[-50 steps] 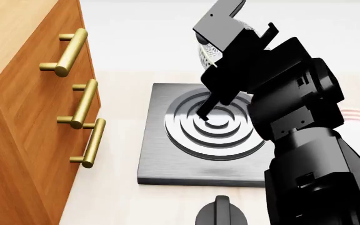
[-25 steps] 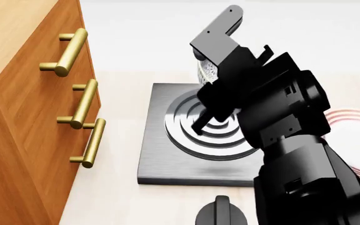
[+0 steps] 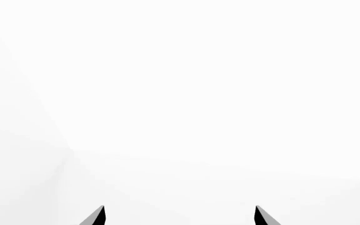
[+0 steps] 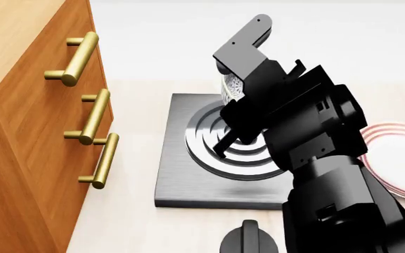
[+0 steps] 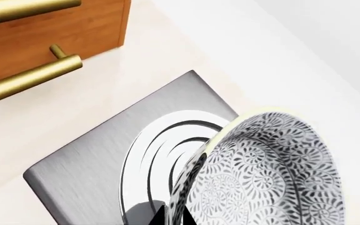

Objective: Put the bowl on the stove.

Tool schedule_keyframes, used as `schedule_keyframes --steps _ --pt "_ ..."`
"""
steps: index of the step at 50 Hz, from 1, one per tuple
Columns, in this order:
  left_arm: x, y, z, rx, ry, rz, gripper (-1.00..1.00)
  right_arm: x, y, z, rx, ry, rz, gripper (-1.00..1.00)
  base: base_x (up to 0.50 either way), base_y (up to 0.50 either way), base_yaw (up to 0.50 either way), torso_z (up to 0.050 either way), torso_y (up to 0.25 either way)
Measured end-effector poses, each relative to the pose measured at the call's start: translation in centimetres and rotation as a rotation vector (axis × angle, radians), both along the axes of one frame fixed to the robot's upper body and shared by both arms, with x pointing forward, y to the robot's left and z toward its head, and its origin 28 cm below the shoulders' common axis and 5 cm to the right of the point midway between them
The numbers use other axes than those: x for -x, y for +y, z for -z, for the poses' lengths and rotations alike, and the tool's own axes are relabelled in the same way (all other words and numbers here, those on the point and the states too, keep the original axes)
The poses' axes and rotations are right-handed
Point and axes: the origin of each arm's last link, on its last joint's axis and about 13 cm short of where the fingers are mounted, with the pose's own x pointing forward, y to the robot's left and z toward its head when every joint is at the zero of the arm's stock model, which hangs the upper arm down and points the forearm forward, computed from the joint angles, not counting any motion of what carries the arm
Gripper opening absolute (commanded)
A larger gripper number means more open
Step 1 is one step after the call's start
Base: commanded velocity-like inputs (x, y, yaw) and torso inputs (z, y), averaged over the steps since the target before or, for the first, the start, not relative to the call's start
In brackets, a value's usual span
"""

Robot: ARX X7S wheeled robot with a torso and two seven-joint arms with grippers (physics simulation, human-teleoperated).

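One transfer stage remains: lowering and release. The right gripper has its jaws clamped on the rim of the bowl, which hangs tilted in the air above the stove, over the far side of the ringed burner. The bowl does not appear to touch the stove yet, so placement is judged incomplete. The plate lies just beside the stove, the knob near its front edge. The left gripper shows two spread fingertips, grasping nothing.
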Motion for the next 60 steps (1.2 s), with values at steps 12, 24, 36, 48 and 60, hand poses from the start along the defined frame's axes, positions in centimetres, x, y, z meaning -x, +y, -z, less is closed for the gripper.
schedule_keyframes --steps 12,24,36,48,60 --pt "0.0 0.13 0.14 0.017 -0.002 0.004 1.0 0.01 0.0 0.09 0.0 0.004 0.001 -1.0 0.0 0.0 0.0 0.0 -0.122" --pt "-0.06 0.19 0.29 0.024 -0.004 -0.009 1.0 0.01 0.01 0.06 0.0 0.003 0.001 -1.0 0.0 0.0 0.0 0.0 -0.01" --pt "-0.15 0.21 0.39 0.027 0.0 -0.035 1.0 0.02 0.01 0.09 0.0 0.004 0.001 -1.0 0.0 0.0 0.0 0.0 -0.109" --pt "-0.17 0.19 0.42 0.028 -0.001 -0.043 1.0 0.01 0.01 0.06 0.0 0.003 0.001 -1.0 0.0 0.0 0.0 0.0 -0.012" --pt "-0.19 0.12 0.43 0.026 -0.002 -0.035 1.0 0.01 0.01 0.08 0.0 0.003 0.001 -1.0 0.0 0.0 0.0 0.0 -0.095"
